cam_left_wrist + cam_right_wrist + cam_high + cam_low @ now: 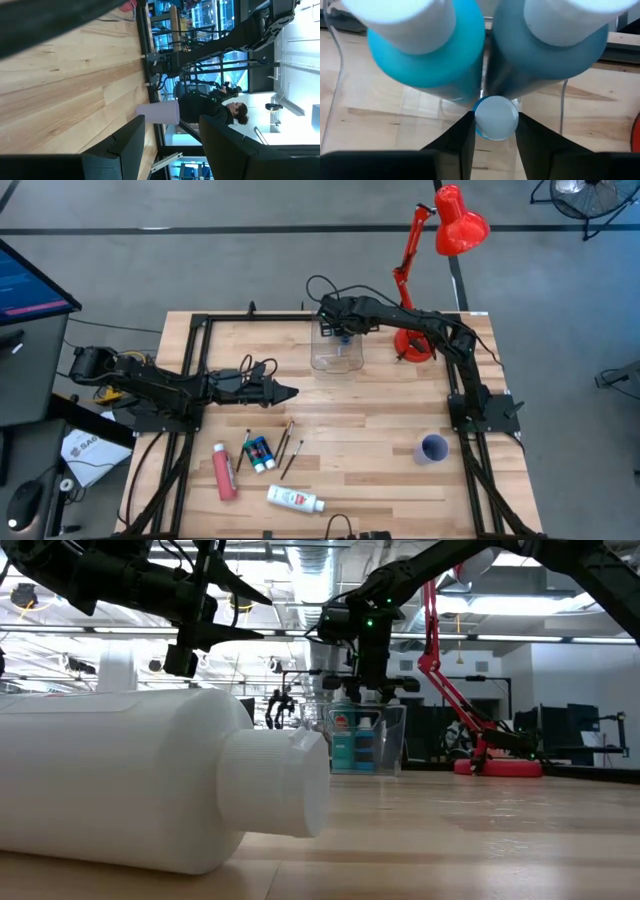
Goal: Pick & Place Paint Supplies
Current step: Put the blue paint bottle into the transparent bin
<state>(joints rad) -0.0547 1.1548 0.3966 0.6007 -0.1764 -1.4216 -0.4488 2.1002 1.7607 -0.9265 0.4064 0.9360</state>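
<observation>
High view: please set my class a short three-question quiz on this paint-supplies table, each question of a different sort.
1. True or false: the purple cup sits inside the clear box.
2. Choose: the right end effector hangs over A the clear box, B the pink-red bottle, C the red lamp.
3. Fill in: the left end effector has its jaws ____.
Key: 1 false; 2 A; 3 open.

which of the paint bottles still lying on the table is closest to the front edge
The white bottle, lying on its side at the front edge. The pink-red bottle and the small blue-green bottles lie farther back, to its left.
</observation>
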